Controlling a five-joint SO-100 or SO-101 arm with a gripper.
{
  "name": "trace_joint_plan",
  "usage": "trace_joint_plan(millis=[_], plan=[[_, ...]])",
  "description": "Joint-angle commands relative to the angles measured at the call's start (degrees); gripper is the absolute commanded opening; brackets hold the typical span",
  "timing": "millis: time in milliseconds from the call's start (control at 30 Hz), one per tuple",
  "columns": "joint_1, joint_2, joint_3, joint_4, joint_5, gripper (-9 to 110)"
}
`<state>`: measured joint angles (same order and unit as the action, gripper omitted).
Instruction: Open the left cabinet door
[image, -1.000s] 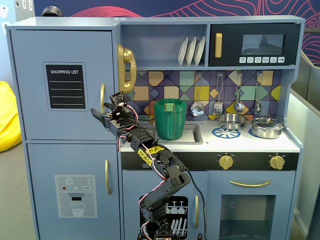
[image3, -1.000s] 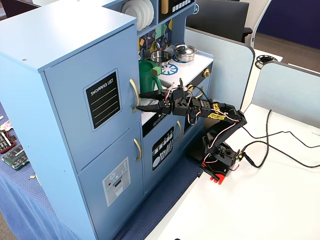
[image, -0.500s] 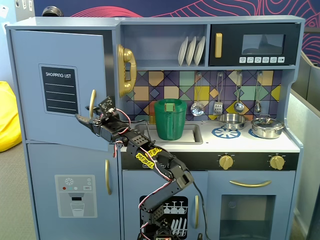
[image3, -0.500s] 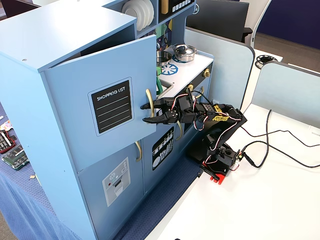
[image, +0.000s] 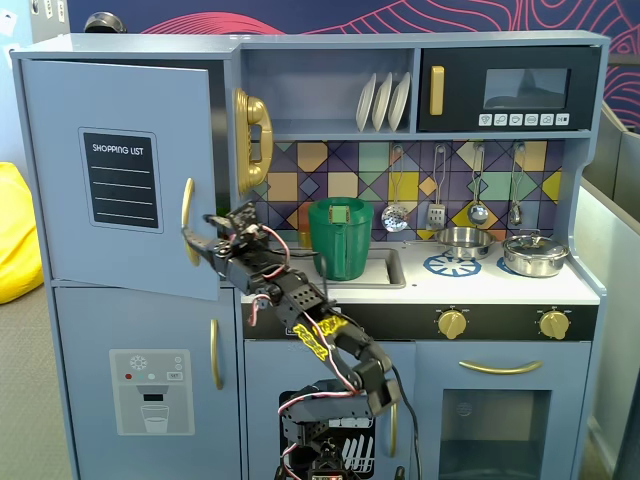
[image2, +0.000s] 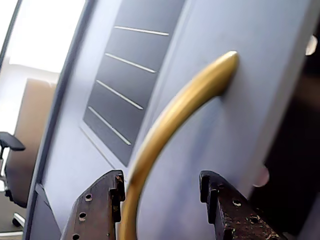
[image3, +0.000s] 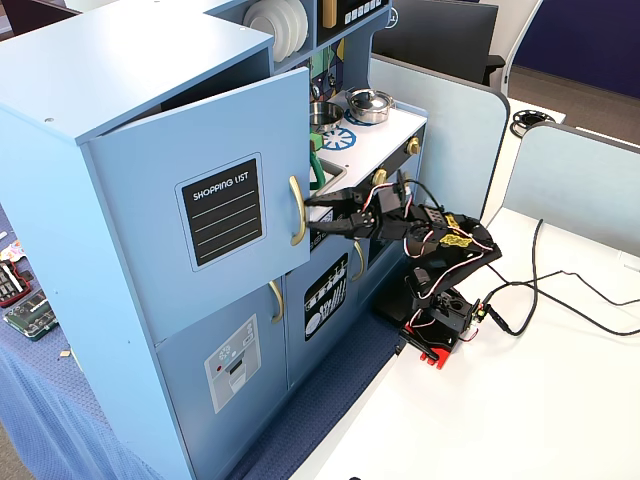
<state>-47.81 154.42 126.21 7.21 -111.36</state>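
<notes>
The left cabinet door (image: 120, 170) is light blue with a black "SHOPPING LIST" panel and stands ajar, its handle edge swung out from the cabinet; it also shows in the other fixed view (image3: 200, 220). Its curved gold handle (image: 187, 220) fills the wrist view (image2: 175, 120). My gripper (image2: 161, 182) is open, with the handle's lower part between the jaws, close against the left finger (image2: 107, 200) and apart from the right finger (image2: 225, 205). In both fixed views the gripper (image: 200, 243) (image3: 312, 222) reaches the handle (image3: 296, 210) from the kitchen side.
Below is the blue door with the dispenser graphic (image: 150, 390). A green pitcher (image: 340, 237) stands in the sink and a gold phone (image: 252, 140) hangs just behind the arm. The arm's base (image3: 440, 320) sits on a white table with cables (image3: 560, 290).
</notes>
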Motion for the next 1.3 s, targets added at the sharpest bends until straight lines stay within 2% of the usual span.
trace_joint_plan(millis=[0,300,533,1267], plan=[[3.9,5.3,0.2,3.4,1.7,10],[12.2,8.3,0.5,8.0,7.2,8],[17.4,3.0,-0.4,8.4,11.3,6],[-8.1,-5.4,-1.2,2.1,-3.3,3]])
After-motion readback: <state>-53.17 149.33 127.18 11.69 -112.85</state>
